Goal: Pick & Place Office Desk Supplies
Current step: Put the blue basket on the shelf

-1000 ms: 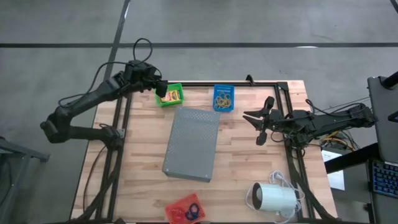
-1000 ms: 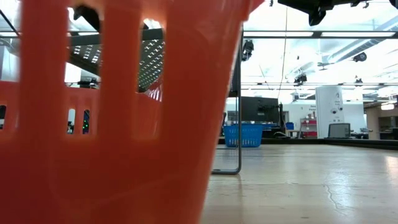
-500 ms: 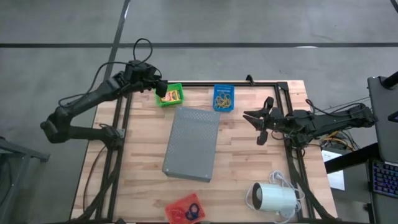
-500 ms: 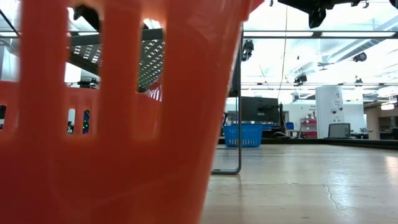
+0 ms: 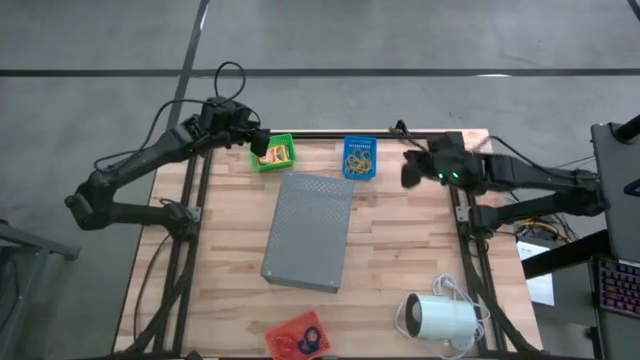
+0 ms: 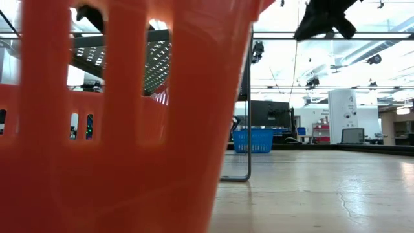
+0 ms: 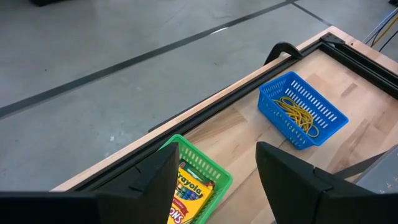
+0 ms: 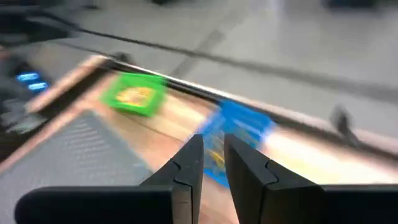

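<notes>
Crayon boxes (image 7: 186, 196) in green basket (image 7: 214, 169) beneath open, empty left hand (image 7: 214, 186).

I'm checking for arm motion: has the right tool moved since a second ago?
Yes. In the high view the right tool has swung toward the table's far edge, ending beside the blue basket.

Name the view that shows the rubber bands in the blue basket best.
Left wrist view: the tan rubber bands lie sharp inside the blue basket. High view shows them small; right wrist view blurs them; low view shows only the basket's side.
</notes>
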### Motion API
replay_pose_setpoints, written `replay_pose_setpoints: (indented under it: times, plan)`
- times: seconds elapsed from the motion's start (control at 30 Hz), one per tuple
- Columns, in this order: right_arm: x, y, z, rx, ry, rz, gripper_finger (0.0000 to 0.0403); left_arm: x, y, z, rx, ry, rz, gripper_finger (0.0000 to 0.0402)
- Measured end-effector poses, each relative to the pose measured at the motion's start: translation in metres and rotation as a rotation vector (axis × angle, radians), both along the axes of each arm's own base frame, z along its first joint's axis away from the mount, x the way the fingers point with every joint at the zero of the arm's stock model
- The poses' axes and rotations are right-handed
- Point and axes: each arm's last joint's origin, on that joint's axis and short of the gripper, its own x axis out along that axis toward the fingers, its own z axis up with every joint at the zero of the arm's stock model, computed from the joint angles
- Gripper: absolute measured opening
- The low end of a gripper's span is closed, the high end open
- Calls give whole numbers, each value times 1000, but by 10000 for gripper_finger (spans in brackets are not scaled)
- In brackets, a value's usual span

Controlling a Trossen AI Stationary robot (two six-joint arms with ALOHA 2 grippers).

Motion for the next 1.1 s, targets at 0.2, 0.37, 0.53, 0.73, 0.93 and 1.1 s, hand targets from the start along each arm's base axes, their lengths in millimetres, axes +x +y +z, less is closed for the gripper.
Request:
replay_pose_setpoints:
  times: [0.2, 0.37, 0.53, 0.73, 0.93, 1.1]
  plan:
    - [17, -37, 13, 295, 71, -156, 63, 0, 0, 0, 0, 0, 0, 221]
    - [46, -76, 14, 326, 169, -147, 63, 0, 0, 0, 0, 0, 0, 221]
    - [70, -111, -6, 456, 347, -154, 65, 0, 0, 0, 1, 1, 0, 220]
    - [85, -138, -35, 556, 497, -224, 102, 0, 0, 0, 1, 1, -1, 220]
    - [93, -158, -54, 627, 488, -183, 147, 0, 0, 0, 2, 2, -2, 221]
    - [101, -175, -69, 656, 451, -186, 169, 0, 0, 0, 2, 3, -2, 221]
